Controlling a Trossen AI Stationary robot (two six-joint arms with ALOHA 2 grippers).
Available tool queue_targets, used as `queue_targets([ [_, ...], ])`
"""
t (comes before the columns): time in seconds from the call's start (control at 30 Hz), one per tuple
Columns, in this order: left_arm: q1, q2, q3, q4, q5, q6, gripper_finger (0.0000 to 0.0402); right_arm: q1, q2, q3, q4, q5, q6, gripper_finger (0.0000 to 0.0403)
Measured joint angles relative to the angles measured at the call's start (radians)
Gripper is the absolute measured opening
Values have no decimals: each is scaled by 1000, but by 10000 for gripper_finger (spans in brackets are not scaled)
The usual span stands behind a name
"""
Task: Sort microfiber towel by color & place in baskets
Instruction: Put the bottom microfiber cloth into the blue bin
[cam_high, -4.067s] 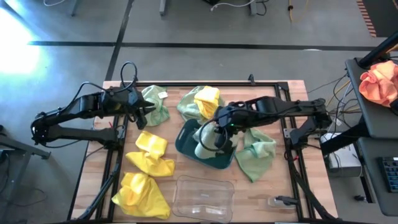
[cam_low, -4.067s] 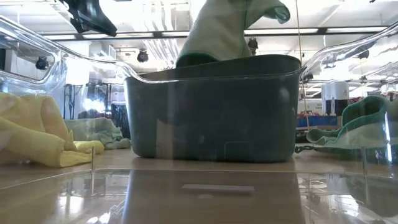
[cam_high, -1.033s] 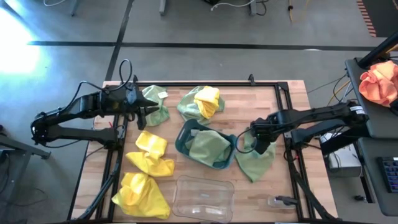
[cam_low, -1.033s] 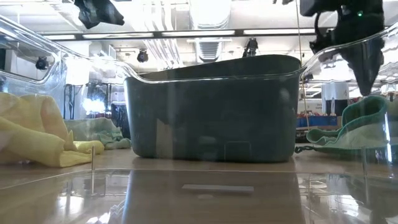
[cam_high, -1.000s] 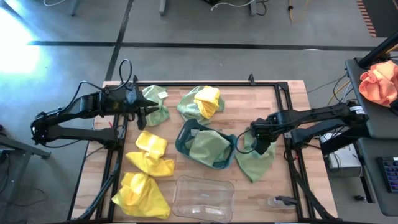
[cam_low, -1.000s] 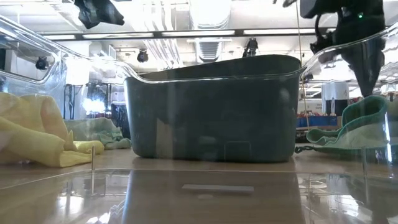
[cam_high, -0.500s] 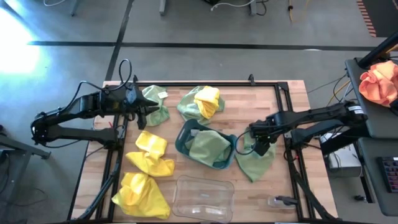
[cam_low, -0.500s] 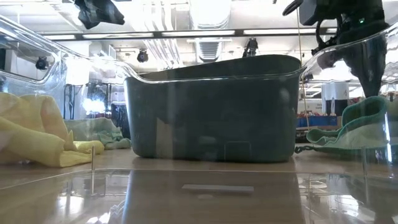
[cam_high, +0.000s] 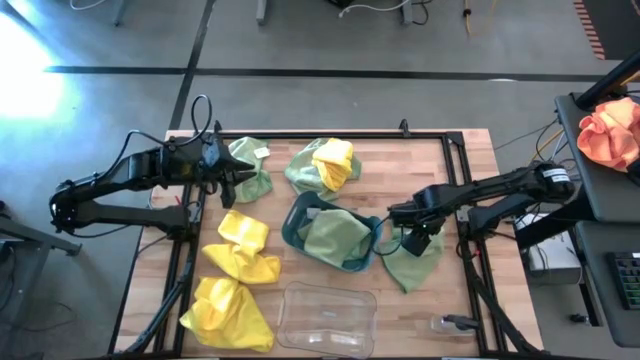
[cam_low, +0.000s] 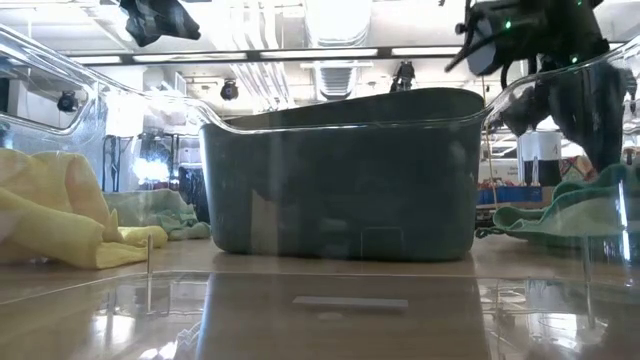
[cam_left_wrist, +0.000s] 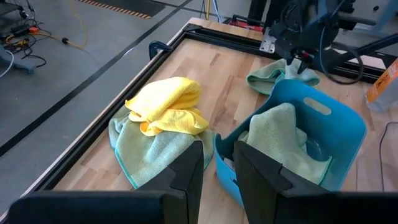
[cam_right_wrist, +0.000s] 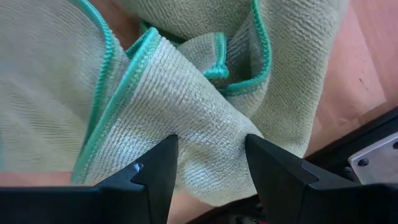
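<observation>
High view: teal basket (cam_high: 296, 222) holds one green towel (cam_high: 335, 240); right gripper (cam_high: 418, 240), fingers spread, over green towel (cam_high: 412, 262) just right of it. Clear basket (cam_high: 328, 318) empty; yellow towels (cam_high: 235, 280) unsorted.

An orange-pink cloth (cam_high: 608, 132) lies on a side desk (cam_high: 600, 190).

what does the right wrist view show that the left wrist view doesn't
Only the right wrist view shows the right claw open, its fingers straddling a raised fold of the pale green towel. Only the left wrist view shows the yellow towel lying on a green towel, the teal basket with a green towel inside, and the left claw. Both show the wooden table and that same green towel beside the basket.
</observation>
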Motion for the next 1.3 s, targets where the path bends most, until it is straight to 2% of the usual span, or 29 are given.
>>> queue_targets([
  [0.53, 0, 0, 0, -2, 0, 0, 75, 0, 167, 0, 63, 0, -110, 177],
  [0.73, 0, 0, 0, -2, 0, 0, 75, 0, 165, 0, 73, 0, -114, 132],
  [1.03, 0, 0, 0, -3, 0, 1, 75, 0, 148, 0, 74, -1, -107, 22],
  [1.3, 0, 0, 0, -7, 1, 1, 75, 0, 131, 1, 60, -26, -76, 10],
])
